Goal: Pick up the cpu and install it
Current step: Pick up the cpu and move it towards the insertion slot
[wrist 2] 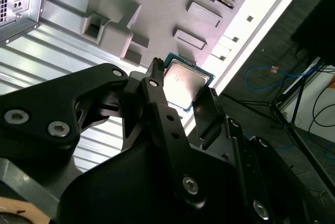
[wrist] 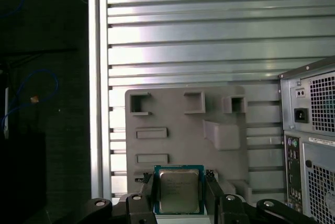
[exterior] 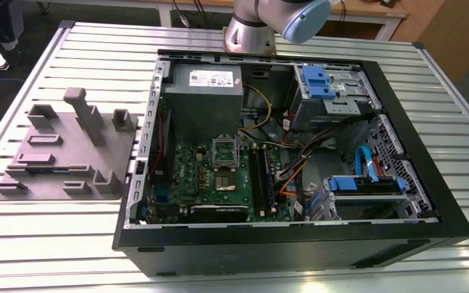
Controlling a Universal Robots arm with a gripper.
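Observation:
The cpu (wrist: 179, 192) is a small square chip with a silvery top and a green rim, and it sits clamped between my two black fingers. My gripper (wrist: 179, 181) is shut on it, high above the grey moulded holder tray (wrist: 183, 130). The second wrist view shows the same cpu (wrist 2: 184, 81) in the gripper (wrist 2: 183, 90), over the tray's edge (wrist 2: 157, 4). In the exterior view the arm (exterior: 259, 27) rises behind the open computer case (exterior: 300, 244). The green motherboard (exterior: 255, 183) lies inside, with its socket (exterior: 225, 174) open under a raised metal frame (exterior: 224, 148).
The grey tray (exterior: 63, 152) lies on the slatted metal table (exterior: 55, 244), at the exterior view's left of the case. The case's rear panel (wrist: 309, 130) stands close beside the tray. Inside the case are a grey power supply (exterior: 202, 82), blue drive brackets (exterior: 365, 183) and loose cables (exterior: 300, 165).

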